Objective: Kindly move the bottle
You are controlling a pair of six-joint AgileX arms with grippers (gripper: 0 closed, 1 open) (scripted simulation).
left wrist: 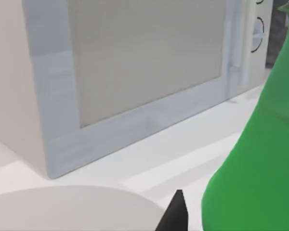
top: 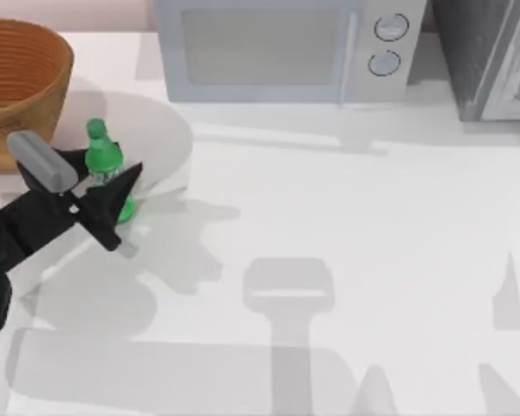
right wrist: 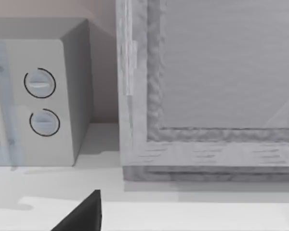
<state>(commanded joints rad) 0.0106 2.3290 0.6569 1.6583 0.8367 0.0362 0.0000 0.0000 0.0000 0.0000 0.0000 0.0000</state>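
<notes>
The small green plastic bottle with its green cap stands upright on the white tabletop, just at the rim of the round shadow that lies in front of the woven wicker basket; taking the shadow as landmark, the bottle sits at its near edge, toward the arm. The left tool reaches in from the shadow's near left side, its two dark fingers spread to either side of the bottle's lower body, so the bottle's long axis runs straight up between them. Whether the fingers already press on the bottle I cannot tell: from above they look close against it, and in the left wrist view the green body looms just beside one dark fingertip. The left arm is plainly the nearer one. The right tool faces the grey cabinet-like box, well away from the shadow.
</notes>
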